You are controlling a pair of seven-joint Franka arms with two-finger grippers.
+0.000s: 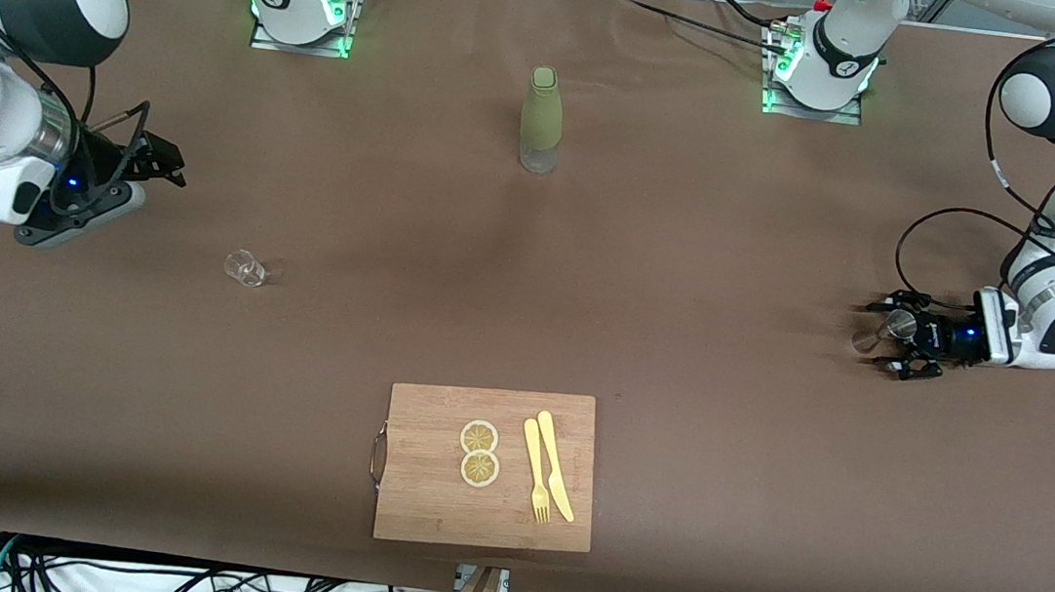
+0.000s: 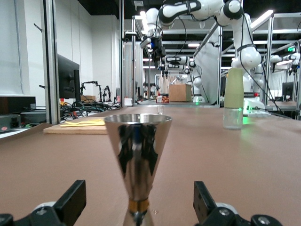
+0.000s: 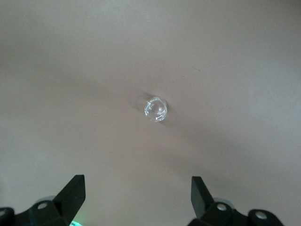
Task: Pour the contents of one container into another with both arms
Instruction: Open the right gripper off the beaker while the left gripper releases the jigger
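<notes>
Low at the left arm's end of the table (image 1: 686, 283), left gripper (image 1: 886, 341) sits level with a steel jigger (image 2: 136, 165); fingers (image 2: 70, 200) spread wide either side, not touching it. Right gripper (image 1: 164, 162) hangs open and empty above the brown cloth, a small clear glass (image 3: 155, 109) standing on the cloth below it. Green bottle (image 1: 541, 119) upright mid-table near the bases. Wooden board (image 1: 426, 511) carries lemon slices (image 1: 479, 453), fork (image 1: 536, 470) and knife (image 1: 556, 451).
</notes>
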